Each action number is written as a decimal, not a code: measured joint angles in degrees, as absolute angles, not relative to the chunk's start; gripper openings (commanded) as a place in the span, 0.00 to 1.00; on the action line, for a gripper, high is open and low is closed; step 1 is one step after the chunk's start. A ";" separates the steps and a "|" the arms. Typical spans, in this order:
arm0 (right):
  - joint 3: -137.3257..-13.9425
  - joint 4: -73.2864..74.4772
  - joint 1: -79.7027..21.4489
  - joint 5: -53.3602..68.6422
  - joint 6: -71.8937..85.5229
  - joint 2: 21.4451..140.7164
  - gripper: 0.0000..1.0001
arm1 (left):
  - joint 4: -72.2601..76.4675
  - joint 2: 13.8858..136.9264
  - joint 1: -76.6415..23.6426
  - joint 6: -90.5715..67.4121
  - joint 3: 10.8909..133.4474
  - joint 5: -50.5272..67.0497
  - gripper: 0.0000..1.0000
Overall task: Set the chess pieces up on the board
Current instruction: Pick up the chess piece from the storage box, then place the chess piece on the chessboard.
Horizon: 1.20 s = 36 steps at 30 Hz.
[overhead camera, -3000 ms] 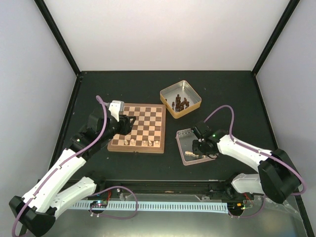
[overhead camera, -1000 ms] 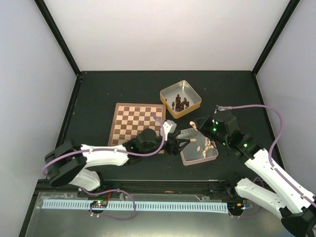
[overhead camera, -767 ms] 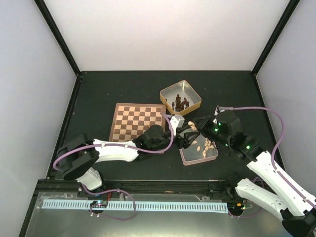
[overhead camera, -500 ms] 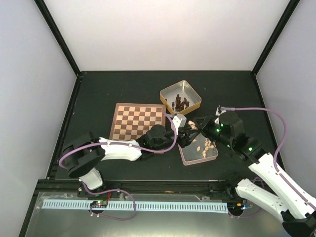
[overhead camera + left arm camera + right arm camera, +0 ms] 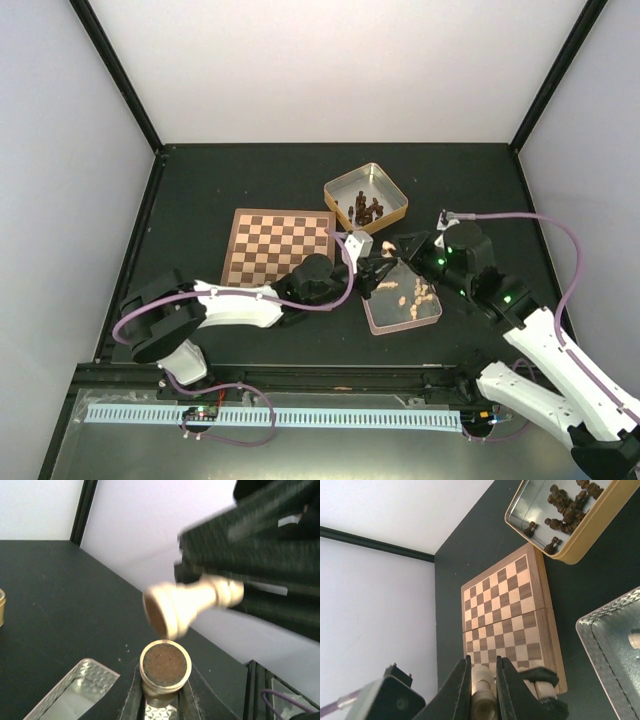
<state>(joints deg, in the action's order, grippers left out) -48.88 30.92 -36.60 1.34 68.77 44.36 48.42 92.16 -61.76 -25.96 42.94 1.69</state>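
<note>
Nearest to me, on the dark bench point(image 5: 220, 190), sits a silver tin point(image 5: 428, 318) with a scatter of loose cream pieces point(image 5: 412, 292) lying in it. Both arms meet over its far left corner.

The left pincer point(image 5: 161, 692) is clenched on the first cream piece point(image 5: 165, 664), which is held upside down between the fingers with its round brown felt base facing the wrist camera. Just above it, the right pincer point(image 5: 482, 669) is clamped on the second cream piece point(image 5: 481, 680). Seen from the left wrist, that one lies on its side, base pointing left. Whether the two pieces touch, I cannot tell; they are very close.

A little further back and to the left lies the board point(image 5: 280, 245), flat on the bench, its near right corner just beside the left arm's wrist.

Furthest off, beyond the silver tin and to the right of the board, is a gold tin point(image 5: 400, 212) holding a heap of dark brown pieces point(image 5: 368, 210).
</note>
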 measured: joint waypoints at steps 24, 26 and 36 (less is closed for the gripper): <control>-73.17 35.53 -52.77 -1.83 38.35 88.05 0.07 | -6.55 39.75 -42.39 -23.44 37.50 -24.47 0.02; -77.43 36.27 -55.66 -2.90 36.67 93.01 0.07 | -11.16 38.02 -40.21 -23.18 39.20 -24.75 0.01; -88.49 40.27 -62.02 -6.50 32.36 108.22 0.07 | -25.47 33.19 -31.29 -23.11 44.91 -24.43 0.02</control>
<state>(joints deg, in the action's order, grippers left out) -88.49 40.27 -62.02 -6.50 32.36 108.22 -25.47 33.19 -31.29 -23.11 44.91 -24.43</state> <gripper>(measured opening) 0.095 0.148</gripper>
